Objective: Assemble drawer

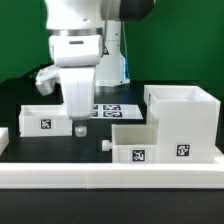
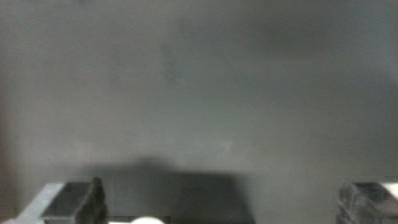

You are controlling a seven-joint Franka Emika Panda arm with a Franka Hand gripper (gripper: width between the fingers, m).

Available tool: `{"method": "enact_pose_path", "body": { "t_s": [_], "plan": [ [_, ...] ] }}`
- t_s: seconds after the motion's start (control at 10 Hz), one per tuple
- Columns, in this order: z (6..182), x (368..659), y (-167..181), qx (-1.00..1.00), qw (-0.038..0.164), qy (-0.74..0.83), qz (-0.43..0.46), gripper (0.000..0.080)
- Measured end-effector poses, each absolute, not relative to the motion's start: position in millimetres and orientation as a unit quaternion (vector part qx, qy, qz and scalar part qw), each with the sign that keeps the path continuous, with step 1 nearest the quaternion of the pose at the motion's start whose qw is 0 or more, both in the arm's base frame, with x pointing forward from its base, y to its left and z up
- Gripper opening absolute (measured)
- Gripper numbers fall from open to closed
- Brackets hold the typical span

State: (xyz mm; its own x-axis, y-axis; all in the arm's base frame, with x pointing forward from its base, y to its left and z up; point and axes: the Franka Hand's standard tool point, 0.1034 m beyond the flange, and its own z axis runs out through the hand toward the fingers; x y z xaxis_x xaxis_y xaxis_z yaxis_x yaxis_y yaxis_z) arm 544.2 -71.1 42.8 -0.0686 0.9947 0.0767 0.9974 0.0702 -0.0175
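the first small tray (image 1: pixel 42 118) sits just beside the fingers (image 2: pixel 79 200), on the exterior view's left. its knob (image 1: pixel 80 128) is just below them. the gripper (image 1: pixel 77 116) hangs low over the black table (image 1: pixel 55 150). its fingers are wide apart and hold nothing. the second small tray (image 1: pixel 133 142) is near, on the exterior view's right. the big box (image 1: pixel 182 120) stands farther that way.

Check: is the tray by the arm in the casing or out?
Out. The tray sits at the exterior view's left, well apart from the casing at its right.
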Motion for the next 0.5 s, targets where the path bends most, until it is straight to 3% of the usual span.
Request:
{"method": "enact_pose_path", "body": {
  "t_s": [0.2, 0.5],
  "plan": [
    [30.9, 542.2, -66.6, -0.682, 0.054, -0.729, -0.027, 0.0648],
    [22.0, 539.6, -42.9, -0.69, 0.066, -0.72, -0.025, 0.0648]
  ]
}}
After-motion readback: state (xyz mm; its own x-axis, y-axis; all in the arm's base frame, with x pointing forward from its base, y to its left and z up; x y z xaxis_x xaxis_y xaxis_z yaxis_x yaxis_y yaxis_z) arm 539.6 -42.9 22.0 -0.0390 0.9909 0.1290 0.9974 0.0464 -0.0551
